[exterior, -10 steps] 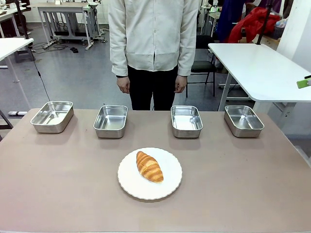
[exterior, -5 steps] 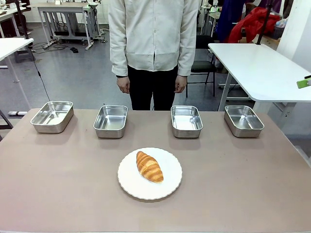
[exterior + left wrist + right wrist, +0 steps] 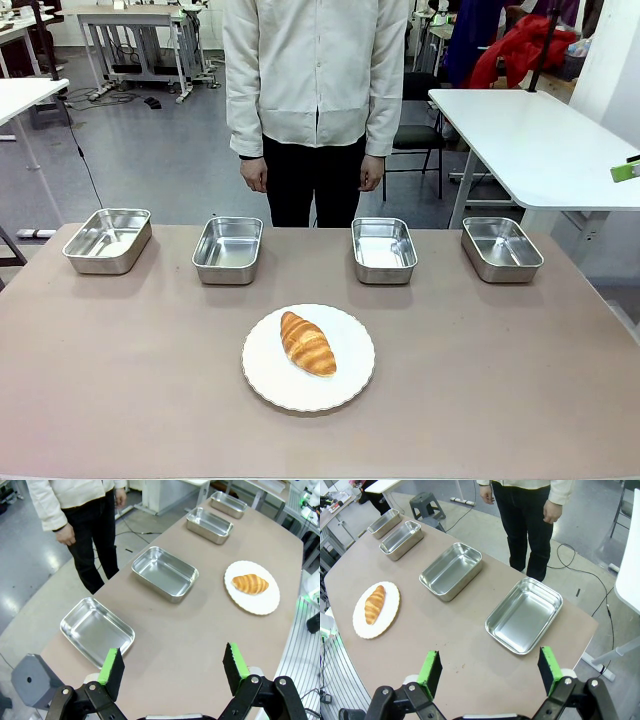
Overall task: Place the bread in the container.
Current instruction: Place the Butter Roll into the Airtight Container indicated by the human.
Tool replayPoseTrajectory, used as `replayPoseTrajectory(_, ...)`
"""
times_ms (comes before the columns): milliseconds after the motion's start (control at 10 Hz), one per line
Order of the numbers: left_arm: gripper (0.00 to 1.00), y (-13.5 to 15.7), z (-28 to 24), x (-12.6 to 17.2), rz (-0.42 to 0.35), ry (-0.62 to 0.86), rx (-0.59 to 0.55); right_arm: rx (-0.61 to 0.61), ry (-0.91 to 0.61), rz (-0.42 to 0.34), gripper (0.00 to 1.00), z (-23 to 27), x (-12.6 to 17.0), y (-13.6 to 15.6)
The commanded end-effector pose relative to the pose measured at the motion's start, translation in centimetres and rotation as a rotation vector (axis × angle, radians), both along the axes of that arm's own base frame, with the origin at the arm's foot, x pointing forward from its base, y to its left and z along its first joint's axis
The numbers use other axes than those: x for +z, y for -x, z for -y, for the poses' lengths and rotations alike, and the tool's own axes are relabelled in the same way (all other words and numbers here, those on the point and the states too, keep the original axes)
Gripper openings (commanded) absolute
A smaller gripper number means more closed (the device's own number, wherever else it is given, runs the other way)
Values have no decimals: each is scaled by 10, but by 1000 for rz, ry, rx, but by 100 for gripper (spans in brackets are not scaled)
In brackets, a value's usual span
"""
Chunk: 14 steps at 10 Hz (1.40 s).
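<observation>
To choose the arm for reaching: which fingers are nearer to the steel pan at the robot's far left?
Left. The left fingers, open, hover just before that far-left pan; the right fingers hover by the far-right pan, at the row's opposite end.

A white table (image 3: 530, 140) and black chair (image 3: 418, 138) stand on glossy grey floor (image 3: 150, 160).

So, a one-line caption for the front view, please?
Bread on a white plate, four empty steel pans behind it, a person standing beyond the table.
</observation>
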<state>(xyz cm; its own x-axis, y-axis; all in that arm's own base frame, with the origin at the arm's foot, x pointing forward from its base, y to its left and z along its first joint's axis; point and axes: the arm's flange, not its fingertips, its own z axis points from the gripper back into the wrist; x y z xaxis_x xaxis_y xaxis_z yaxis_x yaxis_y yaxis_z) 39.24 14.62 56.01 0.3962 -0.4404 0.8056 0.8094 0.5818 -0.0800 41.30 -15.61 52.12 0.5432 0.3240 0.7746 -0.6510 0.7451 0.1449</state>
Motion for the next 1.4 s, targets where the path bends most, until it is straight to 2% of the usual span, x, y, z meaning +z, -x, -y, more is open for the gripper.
replayPoseTrajectory(0, 100, 0, 1, 1, 12, 11, -8, 8, -11, 21, 100, -1, 1, -2)
replayPoseTrajectory(1300, 100, 0, 1, 1, 12, 11, -8, 8, -11, 21, 100, -1, 1, -2)
